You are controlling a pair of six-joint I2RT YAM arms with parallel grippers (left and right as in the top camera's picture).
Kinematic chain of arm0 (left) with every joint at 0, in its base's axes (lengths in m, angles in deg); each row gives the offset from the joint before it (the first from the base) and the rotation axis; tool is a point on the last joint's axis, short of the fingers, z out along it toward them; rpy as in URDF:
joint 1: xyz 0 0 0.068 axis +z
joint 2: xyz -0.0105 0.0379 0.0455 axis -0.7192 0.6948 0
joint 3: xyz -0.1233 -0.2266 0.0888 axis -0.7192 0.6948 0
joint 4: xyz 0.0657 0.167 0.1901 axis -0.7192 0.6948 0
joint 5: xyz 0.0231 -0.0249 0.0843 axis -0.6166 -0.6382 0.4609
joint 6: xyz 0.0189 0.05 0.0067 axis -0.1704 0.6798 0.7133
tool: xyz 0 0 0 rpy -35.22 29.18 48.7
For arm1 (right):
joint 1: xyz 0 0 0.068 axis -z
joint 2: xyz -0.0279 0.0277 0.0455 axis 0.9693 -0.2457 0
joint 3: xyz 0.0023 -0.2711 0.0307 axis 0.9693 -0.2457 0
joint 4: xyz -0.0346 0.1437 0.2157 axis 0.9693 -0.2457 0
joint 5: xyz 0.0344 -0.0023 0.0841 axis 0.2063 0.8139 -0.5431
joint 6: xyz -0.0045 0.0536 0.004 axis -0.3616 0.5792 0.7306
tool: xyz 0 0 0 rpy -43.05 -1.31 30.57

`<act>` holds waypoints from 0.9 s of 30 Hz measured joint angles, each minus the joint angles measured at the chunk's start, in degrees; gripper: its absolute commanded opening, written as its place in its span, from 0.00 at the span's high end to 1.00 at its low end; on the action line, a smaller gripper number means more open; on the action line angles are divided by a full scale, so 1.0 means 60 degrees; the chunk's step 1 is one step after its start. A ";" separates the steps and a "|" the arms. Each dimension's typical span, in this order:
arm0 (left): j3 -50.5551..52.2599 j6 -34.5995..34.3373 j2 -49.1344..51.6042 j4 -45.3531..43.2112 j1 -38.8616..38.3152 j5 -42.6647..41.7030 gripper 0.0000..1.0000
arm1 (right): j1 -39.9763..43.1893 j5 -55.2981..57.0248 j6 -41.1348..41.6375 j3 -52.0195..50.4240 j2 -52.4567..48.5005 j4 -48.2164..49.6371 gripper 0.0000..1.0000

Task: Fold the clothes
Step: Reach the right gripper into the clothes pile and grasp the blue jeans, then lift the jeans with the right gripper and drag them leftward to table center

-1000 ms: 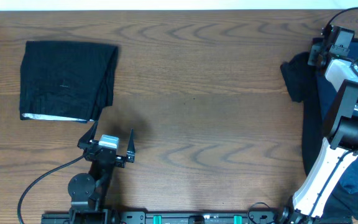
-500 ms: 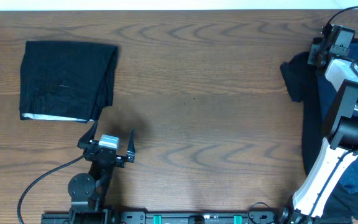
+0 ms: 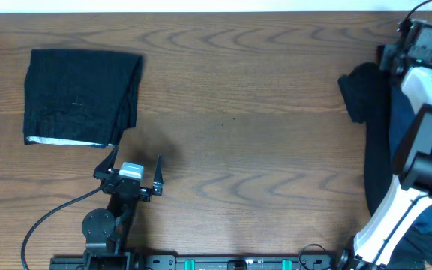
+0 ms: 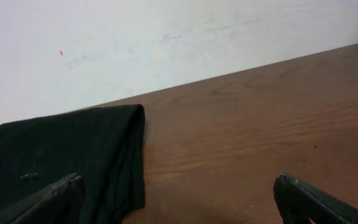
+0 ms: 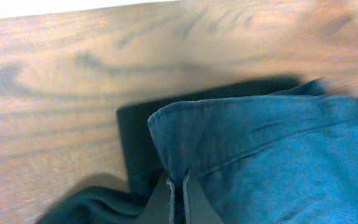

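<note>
one down: black garment (image 3: 81, 96) folded flat, upper left of overhead. rest not started, far as I can see. heap (image 3: 385, 120) along right edge, blue shirt (image 5: 266, 149) crumpled over dark piece (image 3: 355, 94). up in upper right corner, right gripper (image 5: 177, 186) pinched tight on blue shirt's hem. lower left, left gripper (image 3: 136, 159) spread wide, nothing in it. vs a second ago: right gripper shifted up and rightward toward corner, probably starting lift. left arm and black garment same.
</note>
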 measured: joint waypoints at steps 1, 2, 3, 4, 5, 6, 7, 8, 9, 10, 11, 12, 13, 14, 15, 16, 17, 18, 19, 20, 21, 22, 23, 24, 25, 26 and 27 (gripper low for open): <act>0.0000 0.0000 0.0000 0.0000 0.0000 0.0000 0.02 | 0.0029 0.0000 0.0000 0.0000 0.0277 -0.0142 0.99; 0.0000 0.0000 0.0000 0.0000 0.0000 0.0000 0.02 | 0.0044 -0.0015 0.0000 0.0000 0.0495 -0.0280 0.99; 0.0000 0.0000 0.0000 0.0000 0.0000 0.0000 0.02 | 0.0058 -0.0040 0.0000 0.0000 0.0747 -0.0441 0.99; 0.0000 0.0000 0.0000 0.0000 0.0000 -0.0004 0.02 | 0.0062 -0.0076 0.0000 0.0000 0.0973 -0.0597 0.99; 0.0000 0.0000 0.0000 0.0000 0.0000 0.0000 0.02 | 0.0058 -0.0135 0.0000 0.0000 0.1231 -0.0794 0.99; 0.0000 0.0000 0.0000 -0.0004 0.0000 -0.0004 0.02 | 0.0036 -0.0189 0.0000 0.0000 0.1428 -0.0965 0.99; 0.0000 0.0000 0.0000 0.0000 0.0000 0.0000 0.02 | 0.0015 -0.0266 0.0000 0.0000 0.1672 -0.1188 0.99; 0.0000 0.0000 0.0000 0.0000 0.0000 0.0000 0.02 | -0.0018 -0.0313 0.0000 0.0000 0.1887 -0.1381 0.99; 0.0000 0.0000 0.0000 -0.0004 0.0000 0.0000 0.02 | -0.0062 -0.0339 0.0000 0.0000 0.2036 -0.1530 0.99; 0.0000 0.0000 0.0000 0.0000 0.0000 0.0000 0.02 | -0.0120 -0.0357 0.0000 0.0000 0.2208 -0.1676 0.99; 0.0000 0.0004 0.0000 0.0000 0.0000 0.0000 0.02 | -0.0193 -0.0379 0.0000 0.0000 0.2390 -0.1825 0.99; 0.0000 0.0000 0.0000 0.0000 0.0000 0.0000 0.02 | -0.0288 -0.0393 0.0000 0.0000 0.2575 -0.1993 0.99; 0.0000 0.0000 0.0000 0.0000 0.0000 0.0000 0.02 | -0.0386 -0.0412 0.0000 0.0000 0.2736 -0.2131 0.99; 0.0000 0.0000 0.0000 0.0000 0.0000 0.0000 0.02 | -0.0484 -0.0423 0.0000 0.0000 0.2885 -0.2262 0.99; 0.0000 0.0000 0.0000 0.0000 0.0004 0.0000 0.02 | -0.0634 -0.0452 0.0000 0.0000 0.3107 -0.2448 0.99; 0.0000 0.0004 0.0000 0.0000 0.0000 0.0000 0.02 | -0.0801 -0.0452 0.0000 0.0000 0.3344 -0.2634 0.99; 0.0000 0.0000 0.0000 0.0000 0.0000 0.0000 0.02 | -0.0929 -0.0463 0.0000 -0.0004 0.3523 -0.2769 0.99; 0.0000 0.0000 0.0000 0.0000 0.0000 0.0000 0.02 | -0.1129 -0.0474 0.0000 0.0000 0.3767 -0.2918 0.99; 0.0000 0.0000 0.0000 0.0000 0.0000 0.0000 0.02 | -0.1315 -0.0492 0.0000 0.0000 0.4000 -0.3045 0.99; 0.0000 0.0000 0.0000 -0.0004 0.0000 0.0000 0.02 | -0.1537 -0.0495 0.0000 0.0000 0.4248 -0.3166 0.99; 0.0000 0.0000 0.0000 -0.0004 0.0000 0.0000 0.02 | -0.1770 -0.0503 0.0000 0.0000 0.4488 -0.3286 0.99; 0.0000 0.0004 0.0000 0.0000 0.0000 0.0000 0.02 | -0.2014 -0.0514 0.0000 0.0000 0.4717 -0.3424 0.99; 0.0000 0.0000 0.0000 0.0000 0.0000 0.0000 0.02 | -0.2306 -0.0532 0.0000 0.0000 0.4951 -0.3581 0.99; 0.0000 0.0004 0.0000 0.0000 0.0000 -0.0004 0.02 | -0.2546 -0.0554 0.0004 0.0000 0.5122 -0.3730 0.99; 0.0000 0.0000 0.0000 0.0000 0.0000 -0.0004 0.02 | -0.2878 -0.0565 0.0018 0.0000 0.5315 -0.3923 0.99; 0.0000 0.0004 0.0000 0.0000 0.0000 0.0000 0.02 | -0.3198 -0.0594 0.0036 0.0000 0.5468 -0.4153 0.99; 0.0000 0.0000 0.0000 0.0000 0.0000 -0.0004 0.02 | -0.3475 -0.0645 0.0051 0.0004 0.5559 -0.4360 0.99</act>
